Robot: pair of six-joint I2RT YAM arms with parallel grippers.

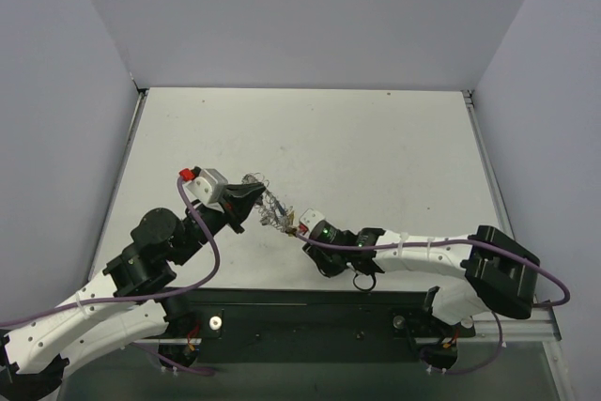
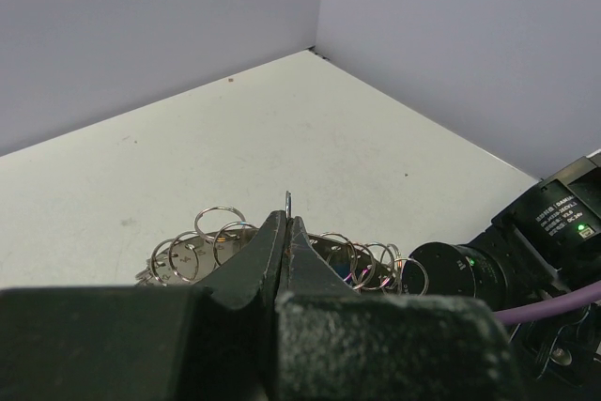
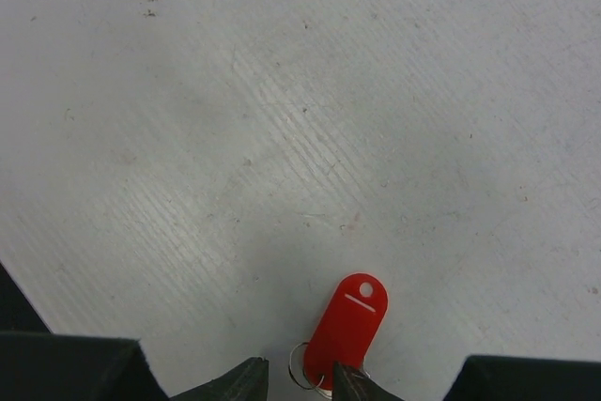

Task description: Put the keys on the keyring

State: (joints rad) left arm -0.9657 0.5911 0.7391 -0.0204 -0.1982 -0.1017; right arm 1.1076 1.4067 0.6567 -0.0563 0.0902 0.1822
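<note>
The keyring (image 1: pixel 269 206), a silvery wire hoop hung with small rings, sits mid-table between the two arms. My left gripper (image 1: pixel 246 202) is shut on it. In the left wrist view the jaws press together on a thin upright wire of the keyring (image 2: pixel 288 202), with small rings (image 2: pixel 214 228) fanned out on both sides. A gold-yellow tag (image 1: pixel 293 221) shows at the lower end of the keyring. In the right wrist view a red key (image 3: pixel 347 326) with a small ring lies flat on the table. My right gripper (image 3: pixel 296 384) stands open around the ring end, its right fingertip (image 3: pixel 349 384) over the key's edge.
The white table (image 1: pixel 376 157) is walled on three sides by grey panels. The right arm's black wrist (image 2: pixel 460 274) sits close beside the keyring in the left wrist view. A dark rail runs along the table's near edge (image 1: pixel 310 312).
</note>
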